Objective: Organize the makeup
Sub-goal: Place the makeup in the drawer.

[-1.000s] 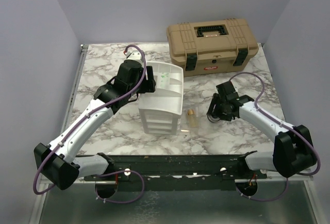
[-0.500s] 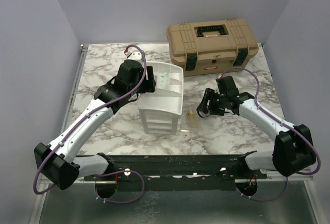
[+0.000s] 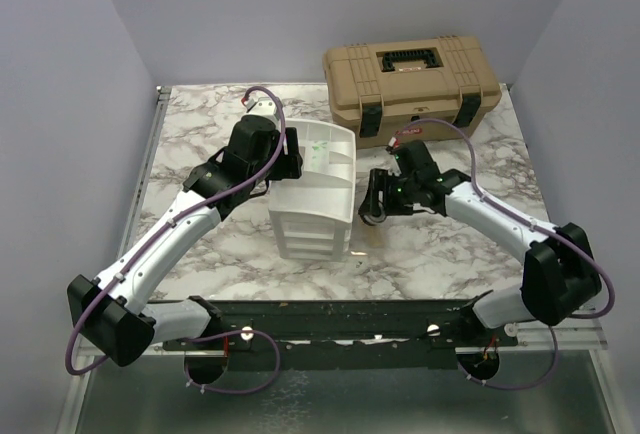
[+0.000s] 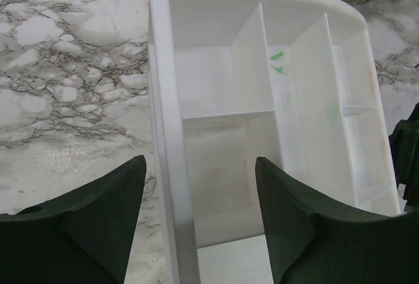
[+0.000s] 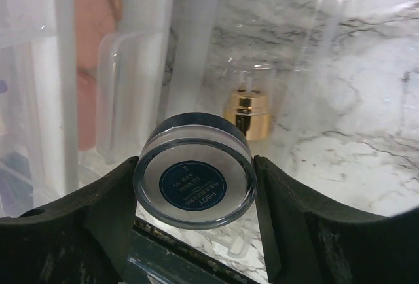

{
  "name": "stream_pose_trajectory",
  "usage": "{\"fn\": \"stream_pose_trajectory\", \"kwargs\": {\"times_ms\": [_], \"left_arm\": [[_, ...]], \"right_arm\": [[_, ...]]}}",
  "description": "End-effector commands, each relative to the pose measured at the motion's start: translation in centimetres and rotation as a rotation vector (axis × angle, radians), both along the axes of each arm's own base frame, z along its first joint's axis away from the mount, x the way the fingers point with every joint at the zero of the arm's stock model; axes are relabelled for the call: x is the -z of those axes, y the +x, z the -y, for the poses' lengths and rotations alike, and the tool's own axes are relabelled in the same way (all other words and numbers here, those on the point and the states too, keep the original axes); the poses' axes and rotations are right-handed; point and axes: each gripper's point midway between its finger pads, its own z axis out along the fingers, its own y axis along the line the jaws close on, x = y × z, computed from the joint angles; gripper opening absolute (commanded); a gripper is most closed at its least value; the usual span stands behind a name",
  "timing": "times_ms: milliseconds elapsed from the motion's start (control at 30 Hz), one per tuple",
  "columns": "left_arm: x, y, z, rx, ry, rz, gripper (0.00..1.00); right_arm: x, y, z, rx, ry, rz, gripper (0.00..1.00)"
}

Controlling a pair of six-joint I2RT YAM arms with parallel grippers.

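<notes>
Marble table (image 3: 200, 134), tan toolbox (image 3: 410, 84) shut at the back. Leave it out of this.

White drawer unit (image 3: 310, 224) stands mid-table. Its open top tray (image 4: 163, 68) is split into several bare compartments, with a few green smears on the dividers.

Your left gripper (image 4: 200, 192) hangs over the tray's left side. Its jaws are spread with the left wall between them, gripping nothing. Whether either finger touches the plastic, I cannot tell.

Your right gripper (image 5: 195, 166) is just beside the unit's right side, low near the table and clamped on the round compact (image 5: 193, 184). The compact sits on edge with its blue-centred face toward the wrist camera, pinched across its rim.

Past it, a small gold-capped bottle (image 5: 247, 112) lies on its side in a clear open drawer. A pink disc (image 5: 91, 68) shows through the unit's clear wall, so it seems to be already stowed.

Step in hand, by my reading: get the compact into the unit.

- Lift before you move sideways. The hold is only on the curved rim, so a knock against the unit's wall could twist the compact out.
- If you use the top tray, pick a right-hand compartment, well apart from the left gripper.
- Lower the compact close to the floor of the compartment before you let go. Dropped on edge, it will probably roll.
- Keep your wrist clear of the bottle.
</notes>
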Motion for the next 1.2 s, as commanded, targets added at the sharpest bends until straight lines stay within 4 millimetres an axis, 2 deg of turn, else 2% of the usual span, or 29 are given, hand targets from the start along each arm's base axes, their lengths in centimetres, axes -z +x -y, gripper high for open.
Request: {"fn": "stream_pose_trajectory", "kwargs": {"times_ms": [0, 167, 400, 700, 1167], "left_arm": [[1.1, -0.5, -0.3, 0.021, 0.047, -0.044, 0.69], [0.9, -0.4, -0.2, 0.019, 0.044, -0.041, 0.69], [0.9, -0.5, -0.2, 0.020, 0.036, -0.043, 0.69], [0.8, -0.9, -0.2, 0.019, 0.024, -0.044, 0.69], [1.0, -1.4, -0.5, 0.017, 0.017, -0.047, 0.69]], "right_arm": [[1.2, -0.8, -1.1, -0.081, -0.089, -0.016, 0.52], [2.5, -1.3, -1.0, -0.107, -0.187, -0.034, 0.54], [3.5, -2.4, -1.1, -0.158, -0.223, -0.059, 0.58], [3.5, -3.0, -1.9, -0.180, -0.190, -0.069, 0.62], [4.1, -3.8, -1.7, -0.176, -0.206, -0.094, 0.68]]}}
